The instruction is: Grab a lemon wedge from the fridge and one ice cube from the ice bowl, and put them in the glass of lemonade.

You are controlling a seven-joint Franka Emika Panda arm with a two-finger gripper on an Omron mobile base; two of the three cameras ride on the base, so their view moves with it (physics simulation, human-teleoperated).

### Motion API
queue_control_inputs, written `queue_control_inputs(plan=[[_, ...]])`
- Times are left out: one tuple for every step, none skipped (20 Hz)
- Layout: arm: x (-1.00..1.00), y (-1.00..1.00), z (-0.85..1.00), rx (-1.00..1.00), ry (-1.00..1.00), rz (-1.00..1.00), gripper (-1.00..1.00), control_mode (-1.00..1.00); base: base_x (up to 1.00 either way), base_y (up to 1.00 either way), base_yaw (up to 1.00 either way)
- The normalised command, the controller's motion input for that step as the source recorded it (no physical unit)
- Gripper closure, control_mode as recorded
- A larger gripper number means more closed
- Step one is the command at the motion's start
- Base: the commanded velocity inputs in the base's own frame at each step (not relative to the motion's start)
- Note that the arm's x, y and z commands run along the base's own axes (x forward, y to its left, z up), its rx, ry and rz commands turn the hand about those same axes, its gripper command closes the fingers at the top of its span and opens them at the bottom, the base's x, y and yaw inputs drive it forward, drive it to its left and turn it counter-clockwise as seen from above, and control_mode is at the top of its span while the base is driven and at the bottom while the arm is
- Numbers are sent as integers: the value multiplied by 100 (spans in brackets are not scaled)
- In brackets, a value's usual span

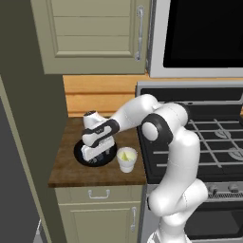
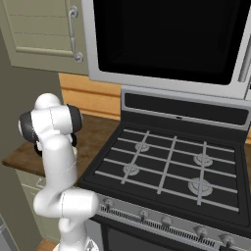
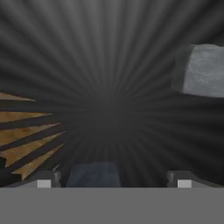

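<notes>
Gripper [image 3: 113, 179] jaws spread wide, the arm dips into the black bowl [image 1: 80, 159] near the counter's [image 1: 66, 171] front edge, an ice cube [image 3: 92, 175] between its fingertips, unclamped; the glass of lemonade [image 1: 127, 159] stands just beside.

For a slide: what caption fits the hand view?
Open tool low inside the ice bowl, one ice cube between its tips.
</notes>
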Motion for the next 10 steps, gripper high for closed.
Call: queue_control_inputs(plan=[[0,0,-31,3,0,0,-100,-100,0,0,0],[0,0,-27,2,0,0,-100,-100,0,0,0],[-14,0,-24,1,0,0,-100,-100,0,0,0],[-30,0,-20,0,0,0,-100,-100,0,0,0],[-36,0,0,0,0,0,-100,-100,0,0,0],[-27,0,0,0,0,0,-100,-100,0,0,0],[-14,0,0,0,0,0,-100,-100,0,0,0],[-11,0,0,0,0,0,-100,-100,0,0,0],[-8,0,0,0,0,0,-100,-100,0,0,0],[-11,0,0,0,0,0,-100,-100,0,0,0]])
